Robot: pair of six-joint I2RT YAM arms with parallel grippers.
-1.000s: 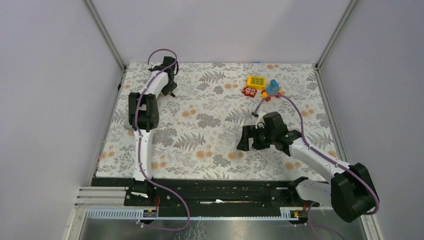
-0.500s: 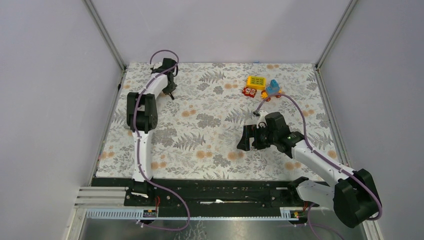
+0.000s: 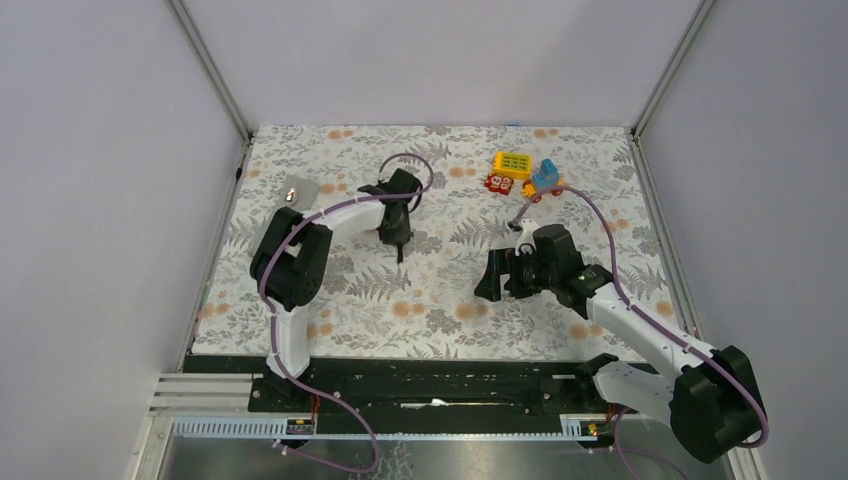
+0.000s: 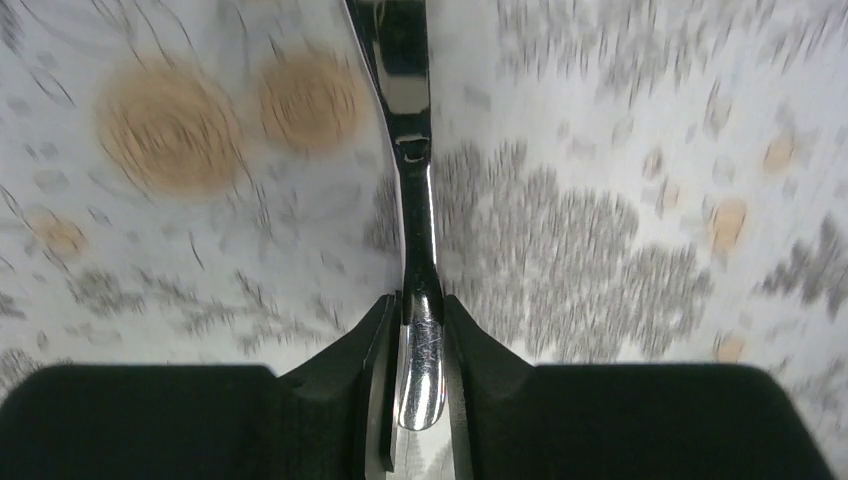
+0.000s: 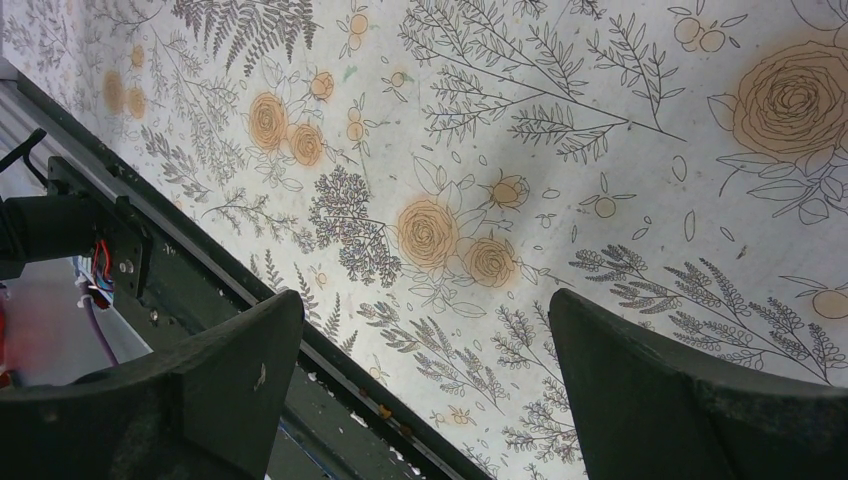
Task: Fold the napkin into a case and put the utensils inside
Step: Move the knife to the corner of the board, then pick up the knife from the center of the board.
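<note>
**A:** The left gripper [image 3: 397,235] has swung from the far-left corner to the middle of the floral tablecloth [image 3: 440,300]. The grey napkin [image 3: 302,187], hidden under the arm a second ago, now lies partly uncovered at the left of the cloth.

**B:** Is it carrying anything?

**A:** Yes. In the left wrist view its fingers [image 4: 372,340] are clenched on the handle of a silver utensil [image 4: 412,180]. The utensil runs straight out ahead of them, above the cloth and well apart from the napkin.

**B:** Spoon or the other one?

**A:** I cannot tell; its far end runs off the top of the picture.

**B:** And the right gripper [image 3: 497,275]?

**A:** It has stayed where it was, right of centre. Its jaws are spread wide with only tablecloth between them.

**B:** Anything else out there?

**A:** A yellow toy block [image 3: 513,163] and a blue toy [image 3: 546,175] sit close together near the far edge, well apart from both grippers.
</note>
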